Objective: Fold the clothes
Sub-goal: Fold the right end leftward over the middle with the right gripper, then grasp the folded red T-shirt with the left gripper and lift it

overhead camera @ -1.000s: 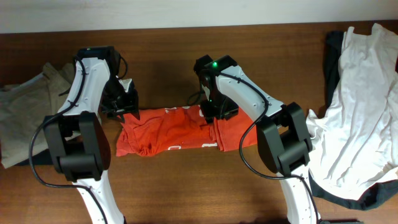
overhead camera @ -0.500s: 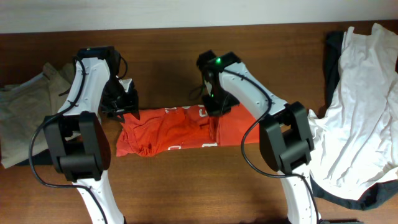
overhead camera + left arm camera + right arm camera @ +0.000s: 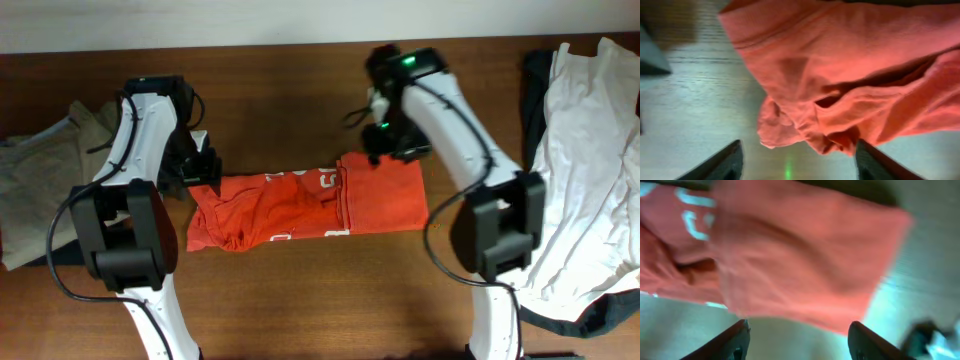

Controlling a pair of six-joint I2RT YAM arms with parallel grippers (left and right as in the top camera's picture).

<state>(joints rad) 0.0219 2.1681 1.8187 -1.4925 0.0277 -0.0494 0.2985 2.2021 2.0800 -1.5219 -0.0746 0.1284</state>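
The red-orange T-shirt [image 3: 305, 208] with white lettering lies partly folded in a band across the table's middle. Its left part is crumpled, its right part flat. My left gripper [image 3: 196, 168] hovers just off the shirt's upper left corner, open and empty; in the left wrist view the bunched cloth [image 3: 840, 75] lies ahead of the spread fingers [image 3: 720, 162]. My right gripper [image 3: 385, 142] is above the shirt's upper right edge, open and empty; the right wrist view shows the flat cloth [image 3: 790, 265] below, blurred.
Beige-khaki trousers [image 3: 40, 170] lie at the left edge. A white shirt [image 3: 580, 170] over a dark garment [image 3: 535, 75] is piled at the right. The table's back edge meets a white wall.
My right gripper let go of the shirt's middle and rose up and to the right. The shirt's right part now lies spread flat. My left gripper barely moved.
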